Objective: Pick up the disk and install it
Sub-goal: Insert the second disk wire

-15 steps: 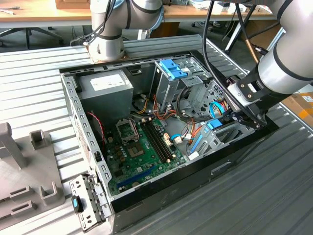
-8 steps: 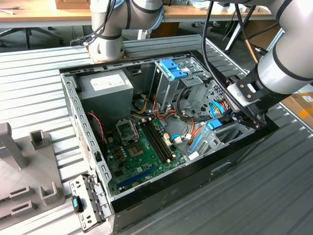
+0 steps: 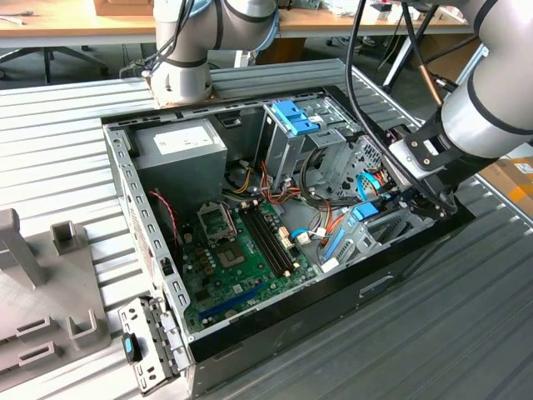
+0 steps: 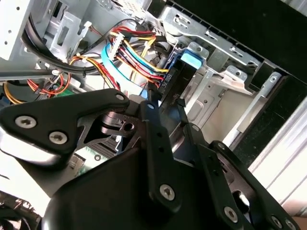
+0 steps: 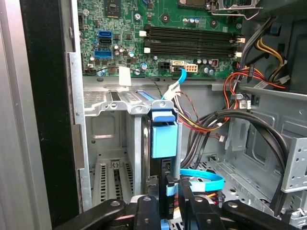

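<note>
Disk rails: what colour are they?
Bright blue on the black disk, clearest in the first wrist view.

Disk [image 5: 163,139] stands on edge inside the computer case [image 3: 133,208]

We see the disk [image 5: 163,139] standing on edge inside the open computer case, a flat black drive with bright blue plastic rails and a blue tab at its far end. In the first wrist view it runs toward 12 o'clock, its blue tab pointing at the green board. In the second wrist view the disk [image 4: 178,76] slants toward 1 o'clock, blue tab [image 4: 194,58] leading. In the exterior view the disk [image 3: 366,212] lies at 3 o'clock from the case's middle, beside the grey metal bay.
</note>
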`<state>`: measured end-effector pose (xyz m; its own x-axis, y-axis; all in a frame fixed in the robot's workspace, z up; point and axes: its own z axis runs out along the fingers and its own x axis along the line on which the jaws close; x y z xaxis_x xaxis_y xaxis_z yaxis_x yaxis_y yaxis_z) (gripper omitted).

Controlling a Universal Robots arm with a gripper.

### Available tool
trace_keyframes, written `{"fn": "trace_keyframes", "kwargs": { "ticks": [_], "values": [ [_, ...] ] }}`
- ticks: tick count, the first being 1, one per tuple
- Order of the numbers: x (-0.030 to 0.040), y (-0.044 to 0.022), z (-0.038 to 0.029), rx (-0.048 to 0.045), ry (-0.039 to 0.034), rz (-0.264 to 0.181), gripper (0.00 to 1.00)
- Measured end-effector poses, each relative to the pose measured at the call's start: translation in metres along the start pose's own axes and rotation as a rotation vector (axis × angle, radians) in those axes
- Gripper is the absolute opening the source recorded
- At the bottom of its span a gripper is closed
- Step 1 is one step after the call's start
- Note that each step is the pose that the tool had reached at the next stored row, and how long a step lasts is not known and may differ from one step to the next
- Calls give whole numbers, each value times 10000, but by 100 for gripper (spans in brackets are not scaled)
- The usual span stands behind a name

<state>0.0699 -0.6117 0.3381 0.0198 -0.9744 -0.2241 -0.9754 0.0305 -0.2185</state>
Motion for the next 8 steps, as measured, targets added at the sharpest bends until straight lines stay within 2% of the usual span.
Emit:
{"fn": "trace_keyframes", "kwargs": {
  "ticks": [1,2,4,8],
  "values": [
    [-9,-8,-36,0,-2,0,30],
    [-29,-28,-123,1,0,-1,30],
    [-53,-52,-225,2,0,-1,30],
    [-96,-92,-401,4,0,-1,30]
  ]
}}
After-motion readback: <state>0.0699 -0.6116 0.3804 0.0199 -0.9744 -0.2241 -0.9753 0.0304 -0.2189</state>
